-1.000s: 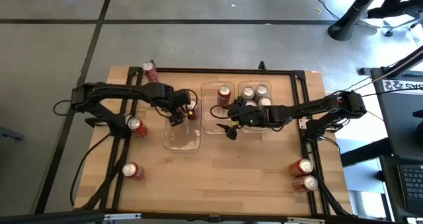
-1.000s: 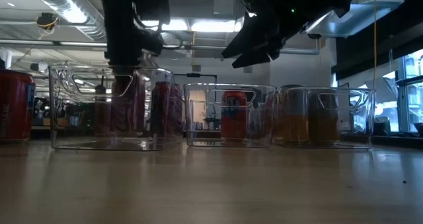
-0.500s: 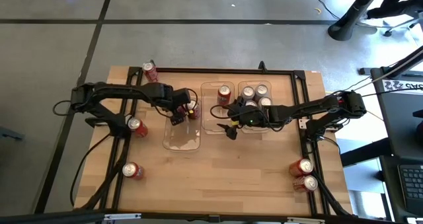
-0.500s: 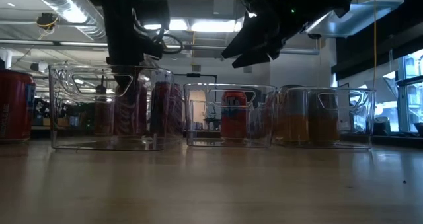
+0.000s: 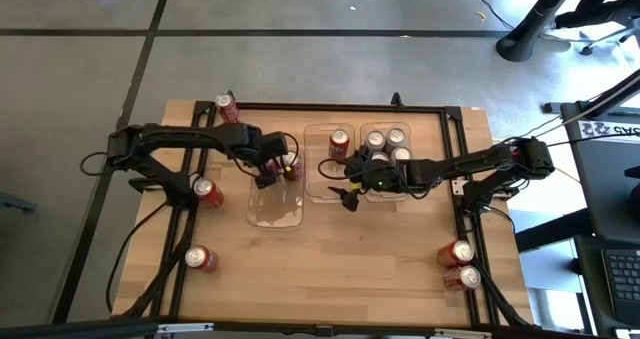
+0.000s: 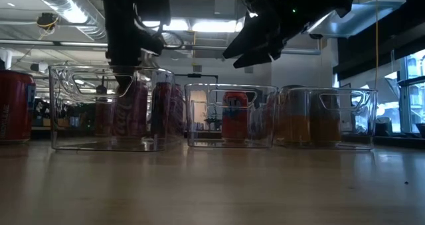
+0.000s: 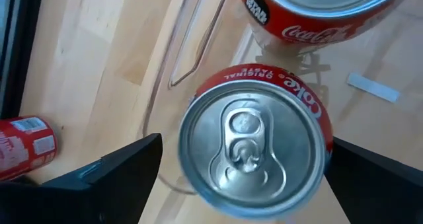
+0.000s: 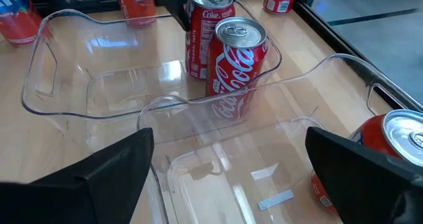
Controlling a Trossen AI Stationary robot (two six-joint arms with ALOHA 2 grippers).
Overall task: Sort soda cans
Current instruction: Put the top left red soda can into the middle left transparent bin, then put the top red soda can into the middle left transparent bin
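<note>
- Left of centre in the high view, the left gripper (image 5: 268, 171) sits over the far end of the left tray (image 5: 275, 211), its fingers now spread wide to either side of a red can (image 7: 254, 141); a second ago they were narrower, so the can has evidently just been let go.
- That can stands upright in the tray beside a second red can (image 5: 291, 166), its silver top facing the wrist camera, with a clear gap between it and the left finger only.
- At the middle of the frame, the right gripper (image 5: 347, 193) hangs above the near end of the middle tray (image 5: 322, 189) with jaws spread and nothing between them, just as it was a second ago.
- One red can (image 5: 339, 141) stands at the middle tray's far end; the right tray (image 5: 412, 191) appears to hold four cans, though the arm covers part of it.
- Five red cans lie loose on the table: one at upper left (image 5: 227, 107), two at left (image 5: 207, 190) (image 5: 199, 258), two at lower right (image 5: 461, 251) (image 5: 466, 276).
- My reading: one placement done, five cans left to sort.
</note>
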